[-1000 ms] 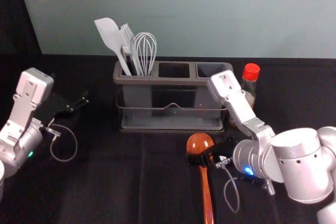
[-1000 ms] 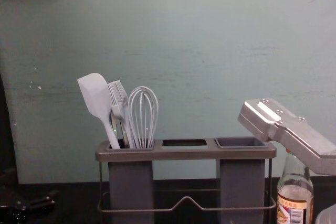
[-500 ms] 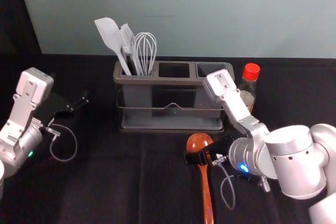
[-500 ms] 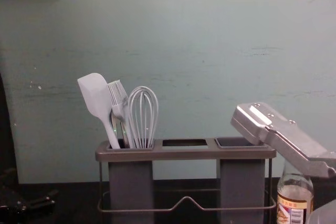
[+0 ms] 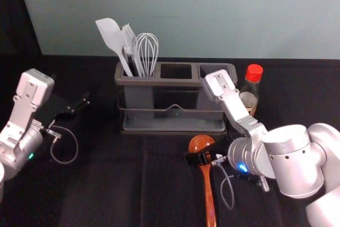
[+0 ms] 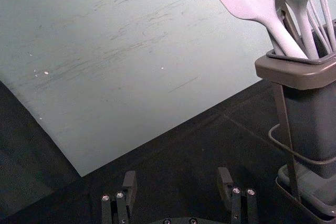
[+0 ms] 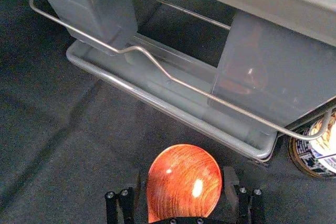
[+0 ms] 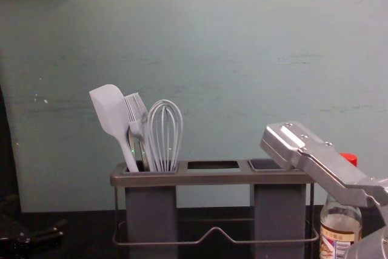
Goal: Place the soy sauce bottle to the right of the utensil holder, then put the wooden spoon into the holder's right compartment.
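Note:
Right gripper [image 5: 198, 158] is low over the wooden spoon [image 5: 210, 195], just below its bowl. In the right wrist view, that gripper [image 7: 182, 184] is open, its fingers on either side of the spoon's bowl [image 7: 184, 179]. The utensil holder [image 5: 172, 129] stands upright behind, its middle and right compartments empty. Just right of the holder stands the soy sauce bottle [image 5: 249, 98], red-capped, partly behind the right arm in the chest view [image 8: 341, 225]. Left gripper [image 5: 85, 101] is parked left of the holder; it is open in the left wrist view [image 6: 177, 182].
A white spatula [image 5: 110, 34], a brush and a whisk [image 5: 147, 49] stand in the holder's left compartment. A pale green wall [image 5: 186, 14] rises behind the black-covered table [image 5: 117, 184]. The right arm reaches in from the right, past the bottle's front.
The right arm and its gripper have shifted slightly left over the spoon, exposing more of the bottle, with its red cap now showing in the chest view. The left arm, holder and spoon look unmoved.

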`<state>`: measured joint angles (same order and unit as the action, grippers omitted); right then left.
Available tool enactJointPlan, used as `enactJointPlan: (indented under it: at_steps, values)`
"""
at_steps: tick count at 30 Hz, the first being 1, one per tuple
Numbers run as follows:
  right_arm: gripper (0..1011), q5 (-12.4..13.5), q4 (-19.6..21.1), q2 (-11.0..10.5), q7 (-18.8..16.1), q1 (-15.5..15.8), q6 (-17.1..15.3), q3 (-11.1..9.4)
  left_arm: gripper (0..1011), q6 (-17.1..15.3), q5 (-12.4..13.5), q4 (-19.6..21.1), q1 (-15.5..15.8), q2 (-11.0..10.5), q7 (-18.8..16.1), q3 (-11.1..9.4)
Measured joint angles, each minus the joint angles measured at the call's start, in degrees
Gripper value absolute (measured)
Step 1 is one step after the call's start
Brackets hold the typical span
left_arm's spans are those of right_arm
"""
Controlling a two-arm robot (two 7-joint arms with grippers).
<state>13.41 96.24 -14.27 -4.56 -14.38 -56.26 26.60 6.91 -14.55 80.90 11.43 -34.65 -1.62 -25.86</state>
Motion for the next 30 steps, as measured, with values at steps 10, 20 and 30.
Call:
enactJointPlan:
  at_steps: [10,20,30]
  values:
    - [1002,-1.5,-0.9,0.9,-0.5,-0.2,0.1,-0.2,1005,0.0,0.0,0.0,0.0,0.0,0.0,0.0]
    - [1002,-2.7,-2.0,1.7,-1.4,-0.5,0.3,-0.6,1005,0.0,0.0,0.0,0.0,0.0,0.0,0.0]
    - [1000,-3.7,-2.8,2.4,-2.3,-0.6,0.6,-1.0,1005,0.0,0.0,0.0,0.0,0.0,0.0,0.0]
